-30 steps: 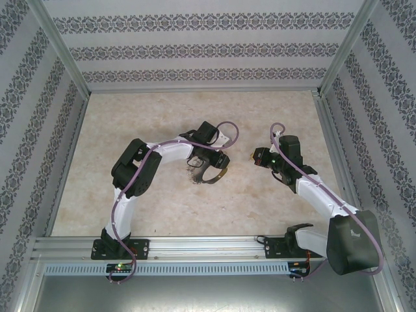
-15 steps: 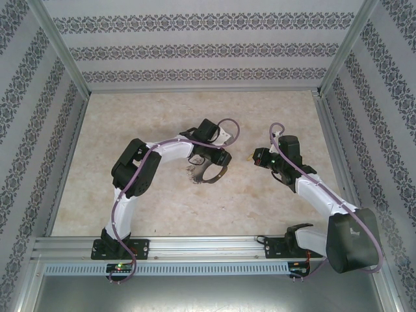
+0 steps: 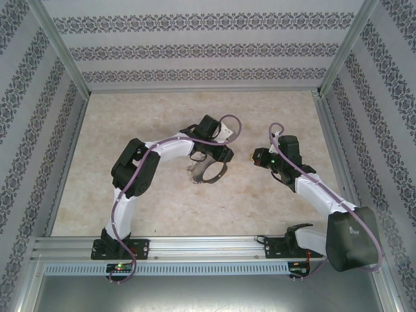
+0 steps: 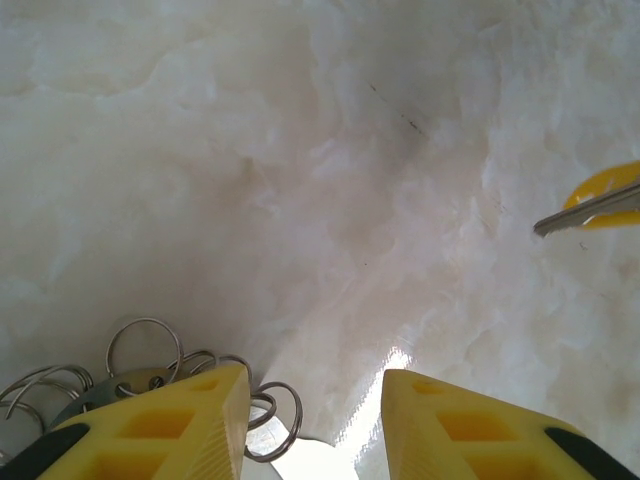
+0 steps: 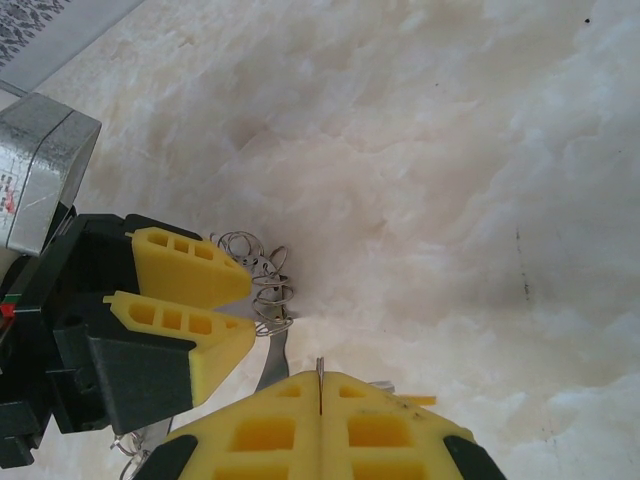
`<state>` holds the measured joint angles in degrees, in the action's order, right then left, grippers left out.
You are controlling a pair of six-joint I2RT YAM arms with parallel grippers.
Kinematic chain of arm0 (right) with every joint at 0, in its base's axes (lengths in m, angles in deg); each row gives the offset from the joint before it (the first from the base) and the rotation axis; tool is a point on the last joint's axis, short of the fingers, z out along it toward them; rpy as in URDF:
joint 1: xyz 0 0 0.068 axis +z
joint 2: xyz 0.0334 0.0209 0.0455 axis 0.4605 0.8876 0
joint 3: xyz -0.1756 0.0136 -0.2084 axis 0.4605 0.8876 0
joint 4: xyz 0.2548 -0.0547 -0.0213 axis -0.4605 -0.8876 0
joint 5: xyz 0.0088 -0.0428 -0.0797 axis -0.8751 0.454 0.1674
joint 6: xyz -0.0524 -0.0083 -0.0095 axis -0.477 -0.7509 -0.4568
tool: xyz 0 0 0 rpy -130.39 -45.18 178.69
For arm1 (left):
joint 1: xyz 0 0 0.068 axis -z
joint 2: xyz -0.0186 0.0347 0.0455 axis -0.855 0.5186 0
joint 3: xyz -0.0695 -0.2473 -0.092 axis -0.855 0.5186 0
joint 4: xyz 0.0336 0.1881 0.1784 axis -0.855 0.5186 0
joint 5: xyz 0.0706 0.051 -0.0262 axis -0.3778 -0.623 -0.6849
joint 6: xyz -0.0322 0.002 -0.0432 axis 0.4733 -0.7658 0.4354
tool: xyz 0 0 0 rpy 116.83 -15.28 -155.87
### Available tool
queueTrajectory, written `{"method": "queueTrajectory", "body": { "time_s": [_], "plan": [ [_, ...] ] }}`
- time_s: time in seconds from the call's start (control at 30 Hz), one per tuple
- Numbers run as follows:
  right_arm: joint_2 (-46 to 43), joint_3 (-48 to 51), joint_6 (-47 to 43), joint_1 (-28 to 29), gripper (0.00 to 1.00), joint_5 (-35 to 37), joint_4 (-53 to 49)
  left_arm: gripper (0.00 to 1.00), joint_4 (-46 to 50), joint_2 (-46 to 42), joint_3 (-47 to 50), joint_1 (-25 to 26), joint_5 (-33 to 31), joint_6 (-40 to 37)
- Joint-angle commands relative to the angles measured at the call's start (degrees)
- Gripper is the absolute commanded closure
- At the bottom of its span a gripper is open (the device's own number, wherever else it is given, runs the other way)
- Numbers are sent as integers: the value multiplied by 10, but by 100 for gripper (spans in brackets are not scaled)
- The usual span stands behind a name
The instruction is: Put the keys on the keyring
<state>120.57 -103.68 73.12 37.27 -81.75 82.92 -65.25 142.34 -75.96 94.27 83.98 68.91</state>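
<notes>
Two pincers | left pincer (image 4: 315, 400) hovers over keyring (image 3: 197, 173); right pincer (image 5: 318, 388) pinches key (image 4: 585, 211) | marbled table (image 3: 149, 201) beneath

The table (image 4: 300, 150) looks like pale polished stone, faintly veined, with a wet-looking glare just beside the keyring (image 5: 268, 290). That keyring is thin bright wire, steel by the shine. Over it, the left gripper (image 4: 315, 385) has fingers (image 4: 190, 425) of matt yellow plastic, moulded with hollow cells. Off to the keyring's right, the key (image 4: 585, 213) shows a smooth silver metal blade.
</notes>
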Motion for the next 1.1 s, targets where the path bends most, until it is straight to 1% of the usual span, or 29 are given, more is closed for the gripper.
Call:
{"method": "queueTrajectory", "body": {
  "time_s": [0.0, 0.23, 0.63, 1.07],
  "plan": [
    [0, -6, -11, -5, 100, -1, 5, 61, 26, -42, 22, -4, 13, -28],
    [9, -14, -12, -6, 100, -8, 8, 60, 7, -57, 66, -4, 7, -29],
    [10, -20, -15, -5, 100, -6, 2, 61, -5, -9, 37, -5, -5, -30],
    [14, -20, -16, -6, 100, -8, 4, 61, -27, 12, 25, -6, -25, -30]
  ]
}}
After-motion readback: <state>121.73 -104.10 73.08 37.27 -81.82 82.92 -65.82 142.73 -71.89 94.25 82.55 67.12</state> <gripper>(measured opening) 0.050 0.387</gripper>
